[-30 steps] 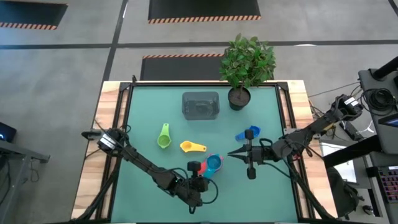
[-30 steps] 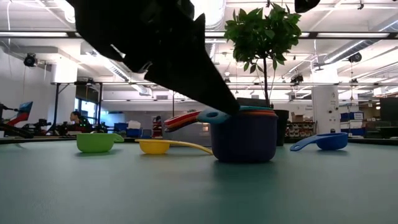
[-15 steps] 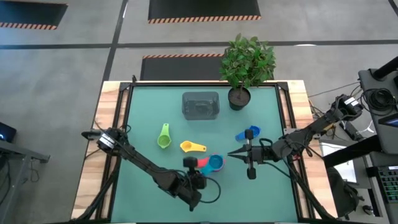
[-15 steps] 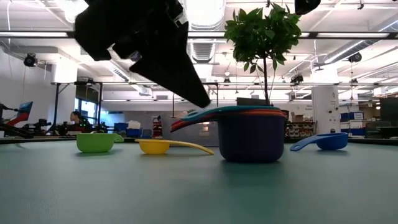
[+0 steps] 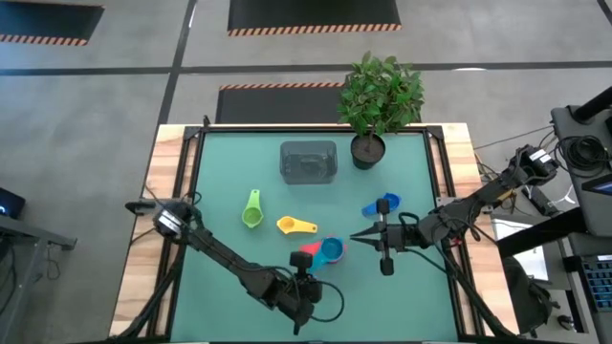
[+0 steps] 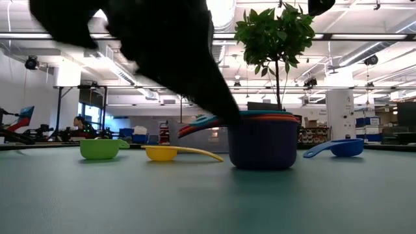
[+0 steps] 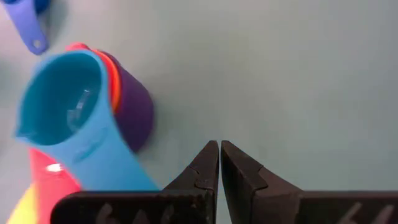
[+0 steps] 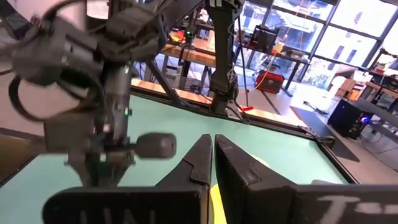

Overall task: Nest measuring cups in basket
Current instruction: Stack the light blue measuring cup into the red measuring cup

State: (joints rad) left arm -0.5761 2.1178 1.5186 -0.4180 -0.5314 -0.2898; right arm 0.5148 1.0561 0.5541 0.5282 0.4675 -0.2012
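We note the nested stack of measuring cups (image 5: 326, 251) standing on the green table (image 5: 220, 182), well short of the grey basket (image 5: 308, 161) near the table's far edge, with the potted plant (image 5: 380, 100) just beside that basket. The stack shows a blue cup on top over red, orange and purple ones; its handles fan toward the left gripper (image 5: 304, 283), which sits just beside the stack on the side away from the basket, jaws closed on nothing. Three cups lie loose: a green cup (image 5: 251, 212), a yellow cup (image 5: 294, 225) and a blue cup (image 5: 382, 205), all between the stack and the basket. Our worry: with closed fingers this near the protruding handles, any sweep toward the stack could tip it or scatter the nesting, and the stack looks top-heavy with handles overhanging one side. The left arm reaches in low from the table's left edge, forearm slanting down to the wrist. The right gripper (image 5: 368, 236), jaws closed and empty, hovers beside the stack on its right, pointing inward.
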